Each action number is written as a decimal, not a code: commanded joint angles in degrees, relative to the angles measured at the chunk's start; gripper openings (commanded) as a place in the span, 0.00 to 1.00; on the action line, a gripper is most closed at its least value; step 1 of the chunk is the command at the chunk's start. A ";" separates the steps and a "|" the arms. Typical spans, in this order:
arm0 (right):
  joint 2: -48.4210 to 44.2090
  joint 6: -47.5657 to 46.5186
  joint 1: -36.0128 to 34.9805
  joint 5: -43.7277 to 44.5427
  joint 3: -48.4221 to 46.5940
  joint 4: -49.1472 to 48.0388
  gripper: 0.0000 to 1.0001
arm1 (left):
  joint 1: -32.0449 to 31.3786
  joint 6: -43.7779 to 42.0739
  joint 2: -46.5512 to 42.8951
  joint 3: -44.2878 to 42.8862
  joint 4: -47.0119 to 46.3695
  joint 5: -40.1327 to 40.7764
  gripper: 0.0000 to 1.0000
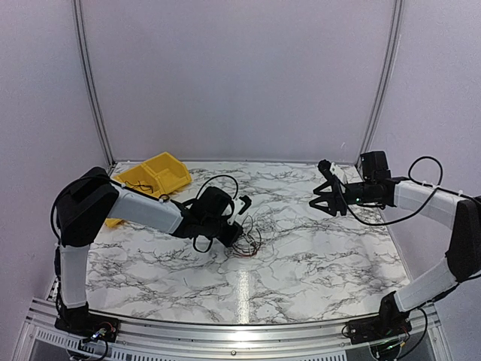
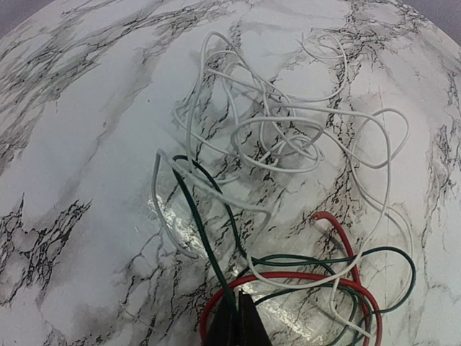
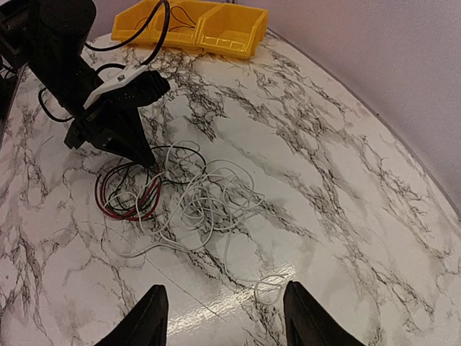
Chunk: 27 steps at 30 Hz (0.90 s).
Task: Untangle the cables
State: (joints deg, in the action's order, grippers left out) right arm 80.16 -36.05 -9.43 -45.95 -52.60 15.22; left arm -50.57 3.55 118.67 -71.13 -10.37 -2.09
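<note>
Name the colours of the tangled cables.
White, red and dark green cables; clearest in the left wrist view.

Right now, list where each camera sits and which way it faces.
Top: high behind the robot, looking down on the table; left arm and right arm show.
Left wrist: on the left arm, looking down at the cables; the left gripper shows, shut on a green strand.
Right wrist: on the right arm, looking across at the cables and yellow bin; the open right gripper shows.
Shared: all three show the cables.
</note>
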 commanded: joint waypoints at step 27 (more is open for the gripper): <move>22.39 14.90 -25.90 17.76 -13.88 -7.93 0.72 | -3.30 11.72 -21.85 9.13 -2.72 3.66 0.00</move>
State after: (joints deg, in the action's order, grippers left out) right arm 98.17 -22.85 -34.68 -35.83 -63.57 10.52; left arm -53.58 12.64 97.56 -62.50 -10.50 -0.19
